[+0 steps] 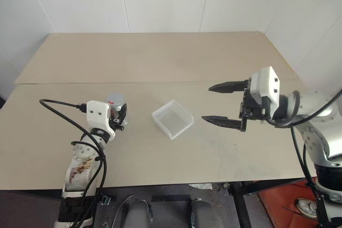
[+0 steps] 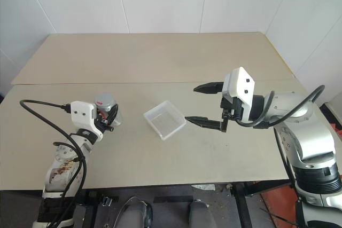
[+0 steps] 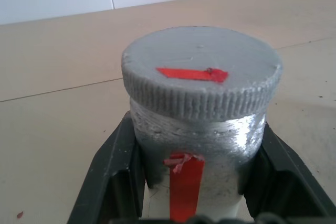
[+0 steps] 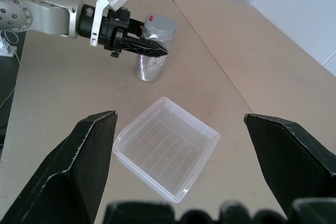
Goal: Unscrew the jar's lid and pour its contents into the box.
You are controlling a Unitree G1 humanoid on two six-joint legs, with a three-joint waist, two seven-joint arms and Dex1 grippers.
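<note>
The jar (image 3: 210, 135) stands upright on the table's left side, its wall silvery with a red strip down it. The grey lid (image 3: 202, 72), marked with a red streak, sits on top of it. My left gripper (image 1: 121, 117) is shut on the jar, one black finger (image 3: 113, 171) on each side of the body below the lid. The contents are hidden inside. The clear box (image 1: 172, 119) lies empty to the right of the jar. My right gripper (image 1: 207, 102) hovers above the table right of the box, open, pointing toward it, with nothing between its fingers.
The tan table (image 1: 160, 57) runs far back to a white tiled wall, with a seam across its middle. A black cable (image 1: 59, 105) loops over the table by my left arm. The table's front edge lies close below both arms.
</note>
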